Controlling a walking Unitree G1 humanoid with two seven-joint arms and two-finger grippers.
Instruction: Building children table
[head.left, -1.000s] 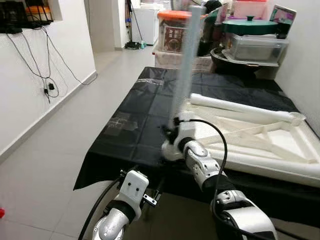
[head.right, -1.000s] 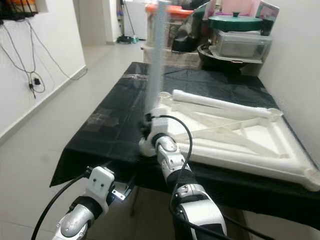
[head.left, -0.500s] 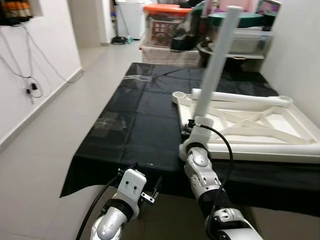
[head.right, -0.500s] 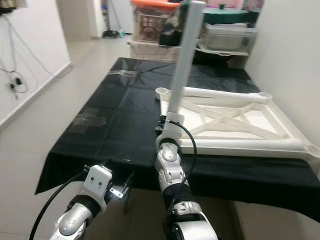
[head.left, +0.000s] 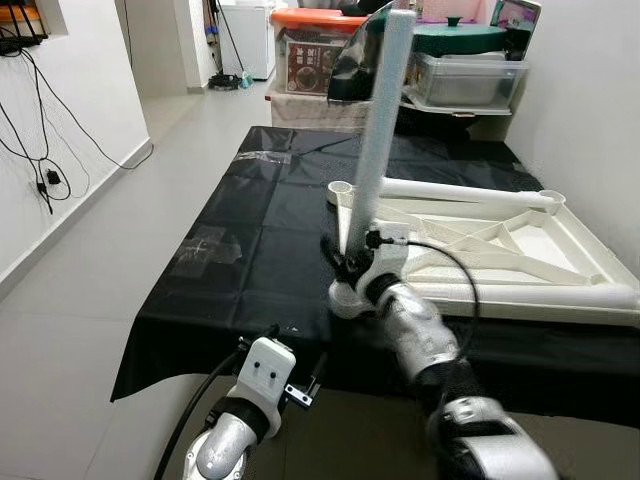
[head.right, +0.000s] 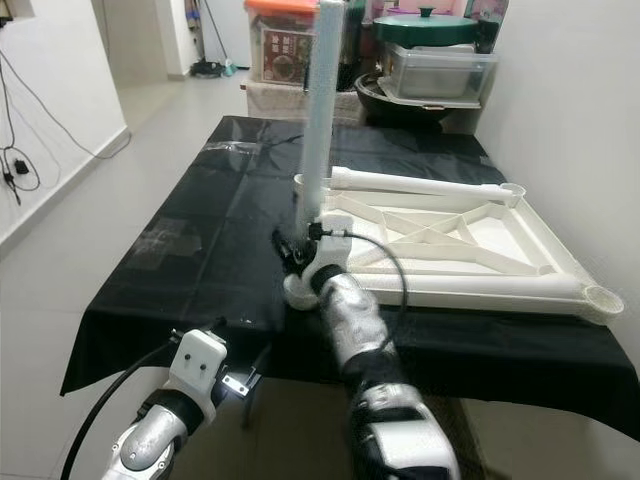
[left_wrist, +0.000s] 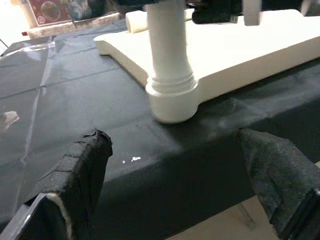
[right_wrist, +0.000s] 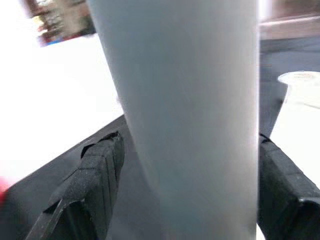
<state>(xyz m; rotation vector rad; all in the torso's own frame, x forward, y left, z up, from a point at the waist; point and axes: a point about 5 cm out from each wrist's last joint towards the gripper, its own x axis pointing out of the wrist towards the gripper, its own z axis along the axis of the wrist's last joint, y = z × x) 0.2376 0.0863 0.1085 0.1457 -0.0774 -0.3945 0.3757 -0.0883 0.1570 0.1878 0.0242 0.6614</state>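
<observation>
Left gripper (left_wrist: 175, 165): held low in front of the near edge of the surface (head.left: 260, 240), below the near-left corner of the white frame; fingers (left_wrist: 75, 175) apart, nothing between them.

Surface: long, covered in a black sheet, running away from the robot; a taped patch (head.left: 210, 245) lies toward its left edge.

White table frame (head.left: 500, 255): lies flat on the right half of the surface, with cross-braces inside it and round sockets at the corners. Its near-left corner socket (left_wrist: 172, 102) sits just inside the near edge of the surface.

Upright table leg (head.left: 380, 120): a pale grey-white tube standing in that near-left corner socket, near vertical, with a slight lean to the right at its top. In the left wrist view its ribbed lower end sits in the socket.

Right gripper (head.left: 350, 265): at the base of the upright leg, just above the socket; fingers (right_wrist: 95, 180) open around the leg, one on each side of it, as the right wrist view shows.

Second leg (head.left: 460, 192): lies flat along the far edge of the frame.

Beyond the far end of the surface: stacked storage boxes (head.left: 320, 55) with an orange lid, a green-lidded pot (head.left: 460, 38) and a clear container (head.left: 465, 82).
</observation>
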